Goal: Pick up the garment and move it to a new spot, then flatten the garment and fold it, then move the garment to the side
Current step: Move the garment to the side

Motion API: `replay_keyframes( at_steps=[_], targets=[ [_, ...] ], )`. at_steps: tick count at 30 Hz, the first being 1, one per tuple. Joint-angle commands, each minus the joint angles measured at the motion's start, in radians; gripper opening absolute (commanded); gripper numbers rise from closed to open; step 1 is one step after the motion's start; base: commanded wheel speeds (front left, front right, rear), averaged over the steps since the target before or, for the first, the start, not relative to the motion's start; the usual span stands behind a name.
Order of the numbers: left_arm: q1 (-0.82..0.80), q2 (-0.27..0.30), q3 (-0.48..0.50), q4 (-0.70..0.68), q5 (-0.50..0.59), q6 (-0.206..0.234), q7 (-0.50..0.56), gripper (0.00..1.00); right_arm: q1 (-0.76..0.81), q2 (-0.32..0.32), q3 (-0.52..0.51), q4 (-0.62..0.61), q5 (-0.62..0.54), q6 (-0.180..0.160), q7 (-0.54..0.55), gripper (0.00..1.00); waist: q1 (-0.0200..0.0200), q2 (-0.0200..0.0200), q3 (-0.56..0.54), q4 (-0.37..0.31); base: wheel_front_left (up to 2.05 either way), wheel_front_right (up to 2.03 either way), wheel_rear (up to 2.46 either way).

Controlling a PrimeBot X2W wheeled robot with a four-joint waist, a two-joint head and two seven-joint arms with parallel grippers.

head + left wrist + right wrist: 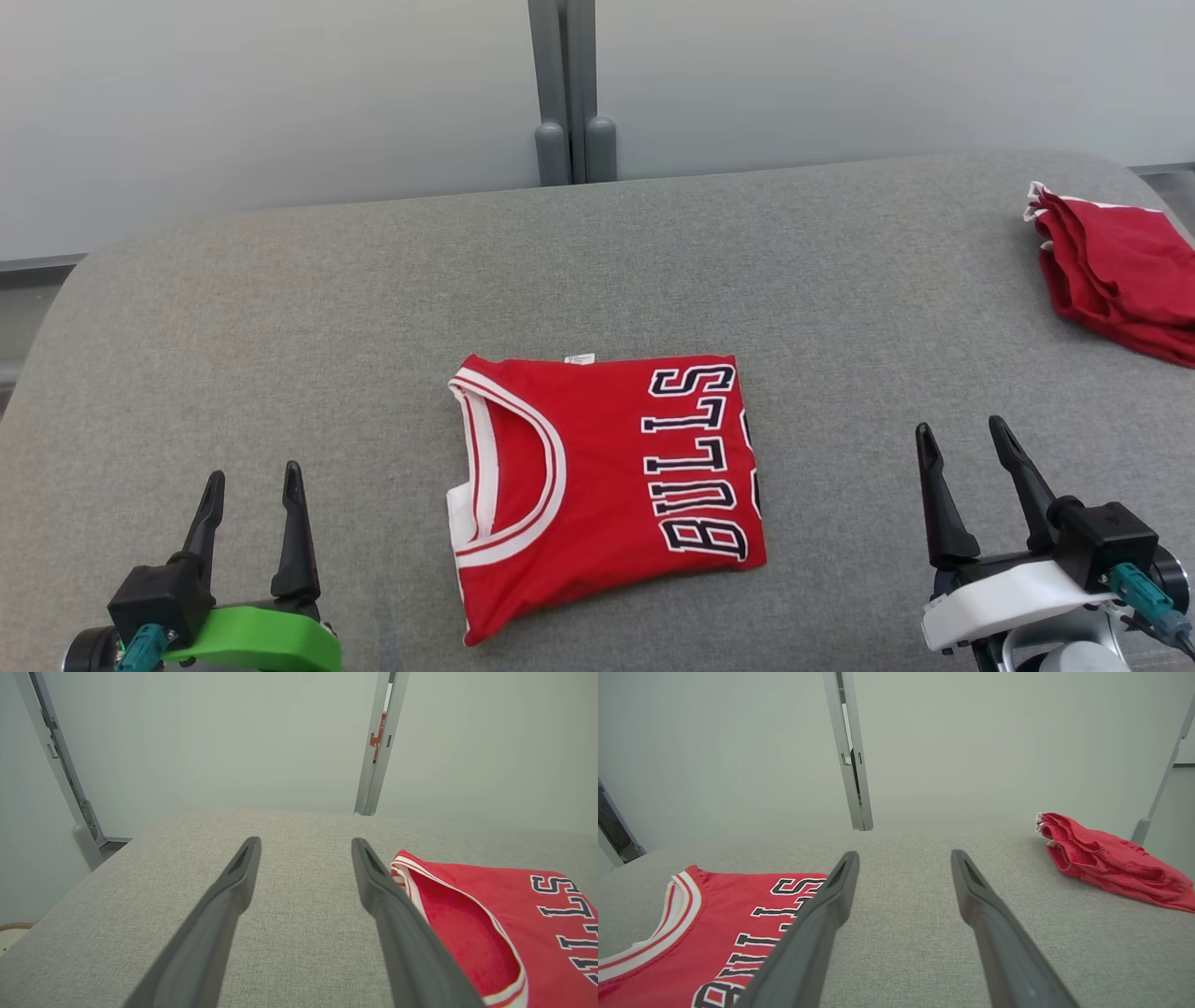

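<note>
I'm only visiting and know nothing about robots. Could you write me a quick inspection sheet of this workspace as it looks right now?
Surface: grey fabric-covered table with rounded corners.
Job's things: red Bulls jersey, folded into a neat rectangle, lying flat mid-table.
Clutter: second red garment, loosely bundled at the far right edge.
Hands: left hand and right hand are both open and hold nothing. They sit either side of the jersey, apart from it.
Cables: teal connector with a short lead at the right wrist, another at the left.
Surroundings: pale wall panels joined by a grey post.
</note>
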Motion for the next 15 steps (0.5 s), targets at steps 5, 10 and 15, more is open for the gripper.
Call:
replay_keyframes(
  at_steps=[5, 10, 15],
  targets=[
    [0.004, -0.002, 0.011, 0.007, 0.011, -0.006, -0.003, 1.0, 0.008, 0.003, 0.001, 0.005, -0.01, 0.0, -0.003, 1.0, 0.0, 0.0, 0.0, 0.001, 0.0, 0.0, 0.0],
    [0.001, -0.004, 0.014, 0.008, 0.013, -0.009, -0.003, 1.0, 0.009, 0.005, 0.001, 0.006, -0.012, 0.0, -0.003, 1.0, 0.0, 0.0, -0.001, 0.002, 0.0, 0.0, 0.0],
    [0.001, -0.007, 0.017, 0.01, 0.017, -0.011, -0.003, 1.0, 0.002, 0.0, 0.003, 0.012, -0.006, 0.0, -0.003, 1.0, 0.0, 0.0, -0.001, 0.003, 0.0, 0.0, 0.0]
  ],
)
